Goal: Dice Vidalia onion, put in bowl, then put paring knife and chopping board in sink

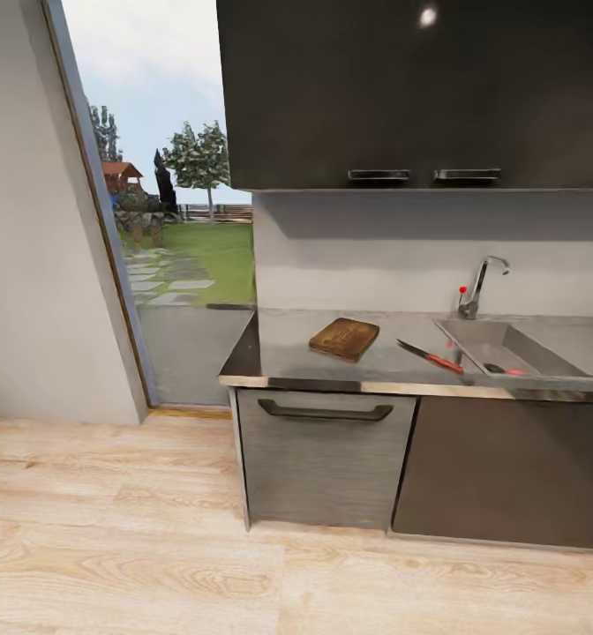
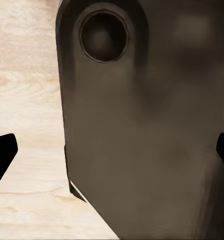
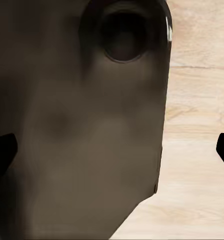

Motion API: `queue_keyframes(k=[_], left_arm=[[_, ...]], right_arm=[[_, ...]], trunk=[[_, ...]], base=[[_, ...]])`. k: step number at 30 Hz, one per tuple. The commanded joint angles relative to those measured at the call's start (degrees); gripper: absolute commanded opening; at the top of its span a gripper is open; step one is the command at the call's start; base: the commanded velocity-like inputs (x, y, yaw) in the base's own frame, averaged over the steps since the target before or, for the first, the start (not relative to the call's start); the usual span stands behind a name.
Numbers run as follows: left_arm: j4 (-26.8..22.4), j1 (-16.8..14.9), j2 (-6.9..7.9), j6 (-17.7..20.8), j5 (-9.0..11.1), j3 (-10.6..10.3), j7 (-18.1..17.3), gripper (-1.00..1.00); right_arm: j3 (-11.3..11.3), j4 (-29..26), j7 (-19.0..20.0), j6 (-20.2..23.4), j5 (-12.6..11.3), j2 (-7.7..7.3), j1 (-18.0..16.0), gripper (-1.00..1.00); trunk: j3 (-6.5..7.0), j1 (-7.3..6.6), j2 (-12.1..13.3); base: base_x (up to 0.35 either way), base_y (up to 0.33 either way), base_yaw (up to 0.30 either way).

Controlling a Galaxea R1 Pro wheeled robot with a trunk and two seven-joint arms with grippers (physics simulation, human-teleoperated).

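From the head view, the chopping board (image 1: pixel 344 338) lies on the countertop (image 1: pixel 288 353), the paring knife (image 1: pixel 431 356) between it and the sink (image 1: pixel 508 348). Each wrist view shows the left tool (image 2: pixel 112 150) and right tool (image 3: pixel 112 147) spread wide, empty, over wooden floor (image 2: pixel 27 100).

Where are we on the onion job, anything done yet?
Nothing looks done. The board and knife lie on the countertop, the knife between the board and the sink, untouched. Something small and reddish sits in the basin; too small to identify. Both tools are wide open, holding nothing. All steps remain.
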Motion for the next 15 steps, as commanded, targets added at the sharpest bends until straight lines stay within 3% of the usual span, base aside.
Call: queue_keyframes(k=[1,10,15], left_arm=[[0.1,0.0,0.33,0.3,0.2,0.2,0.0,1.00],[0.1,0.1,-0.15,-0.1,0.1,0.1,0.0,1.00],[0.1,0.1,-0.17,-0.2,0.1,0.2,0.0,1.00]], right_arm=[[0.1,-0.3,0.3,-0.3,-0.2,0.33,-0.1,1.00],[0.1,-1.5,-0.2,-1.0,-0.1,2.01,-0.1,1.00],[0.1,-1.5,-0.2,-1.6,0.1,1.98,-0.1,1.00]], trunk=[[-0.03,0.00,0.0],[-0.03,0.00,0.0],[-0.03,0.00,0.0]], base=[[0.000,0.000,0.000],[0.000,0.000,0.000],[0.000,0.000,0.000]])
